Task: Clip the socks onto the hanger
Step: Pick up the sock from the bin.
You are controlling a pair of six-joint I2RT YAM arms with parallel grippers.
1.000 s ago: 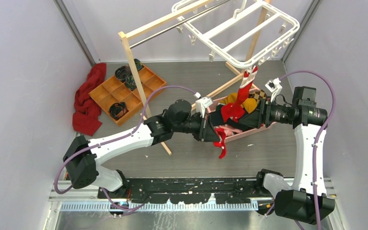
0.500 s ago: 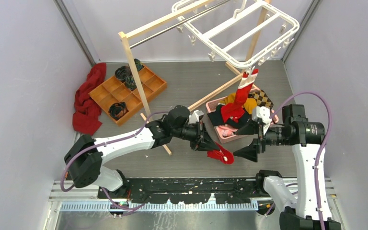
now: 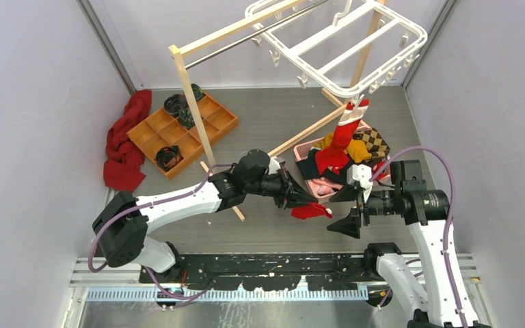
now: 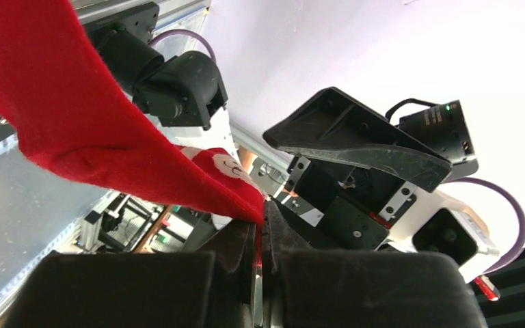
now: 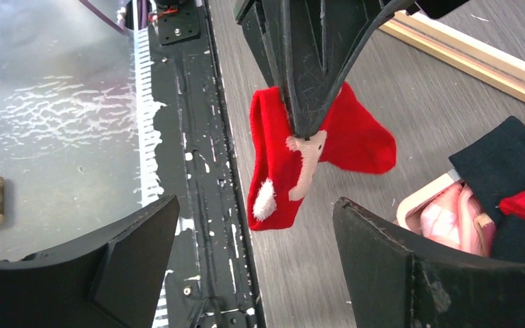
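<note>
My left gripper [image 3: 299, 199] is shut on a small red sock [image 3: 311, 211] and holds it above the table, in front of the pink basket. The sock hangs from the closed jaws in the right wrist view [image 5: 294, 171], with a white and pink figure on it, and fills the upper left of the left wrist view [image 4: 102, 137]. My right gripper [image 3: 345, 208] is open and empty, facing the sock from the right. Another red sock [image 3: 345, 133] with a white patterned cuff hangs from a clip of the white hanger [image 3: 342, 48] at the back.
A pink basket [image 3: 328, 195] of mixed garments sits behind the grippers. A light wooden rack [image 3: 191, 109] stands left of it. An orange divided tray [image 3: 181, 130] and a dark red cloth [image 3: 123, 143] lie at the back left. The black base rail [image 3: 266, 270] runs along the near edge.
My left gripper kept hold of the red sock and turned it. My right arm moved forward from above the basket and now faces the sock with open jaws.
</note>
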